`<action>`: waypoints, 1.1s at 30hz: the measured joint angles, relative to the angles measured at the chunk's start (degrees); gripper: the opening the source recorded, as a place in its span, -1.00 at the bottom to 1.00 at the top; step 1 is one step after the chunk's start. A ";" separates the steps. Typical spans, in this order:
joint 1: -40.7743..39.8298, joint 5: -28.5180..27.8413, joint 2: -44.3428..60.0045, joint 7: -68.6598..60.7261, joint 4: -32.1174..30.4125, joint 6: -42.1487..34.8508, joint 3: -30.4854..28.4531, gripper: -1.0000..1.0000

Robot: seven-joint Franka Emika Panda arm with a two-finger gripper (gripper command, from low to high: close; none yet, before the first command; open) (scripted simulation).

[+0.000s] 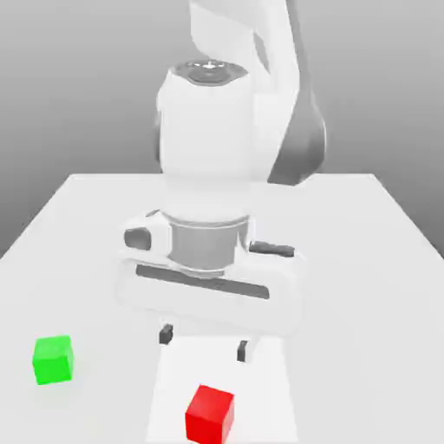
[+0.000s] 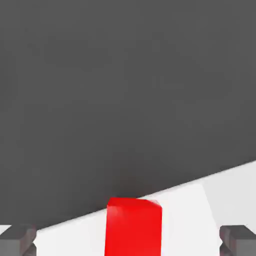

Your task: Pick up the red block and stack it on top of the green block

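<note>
1. Hand point(image 1: 205, 343): open, fingers spread apart, nothing between them
2. Red block point(image 1: 210, 415): on the white patch point(image 1: 221, 368) of the desk point(image 1: 347, 364), near the hand, apart from it
3. Green block point(image 1: 54, 360): on the desk at the exterior view's left, well apart from the red block

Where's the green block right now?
The green block is on the table, at the exterior view's left, off to the side of the red block.
</note>
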 joint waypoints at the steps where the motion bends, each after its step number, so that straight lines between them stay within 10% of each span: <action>1: 0.00 0.23 2.05 0.29 -0.15 1.05 0.00 0.00; 5: 0.56 -0.52 10.33 1.29 0.72 7.39 -0.78 0.00; 6: 0.80 -0.80 12.20 1.51 0.99 8.93 -1.06 -1.00; 18: -0.19 0.63 3.83 0.79 -0.45 2.02 -0.53 -1.00; 31: -18.40 7.13 1.31 10.78 -6.20 5.05 -14.59 -1.00; 32: -19.02 8.20 3.04 10.06 -6.12 6.69 -13.79 1.00; 33: -19.02 8.20 3.04 10.06 -6.12 6.69 -13.79 1.00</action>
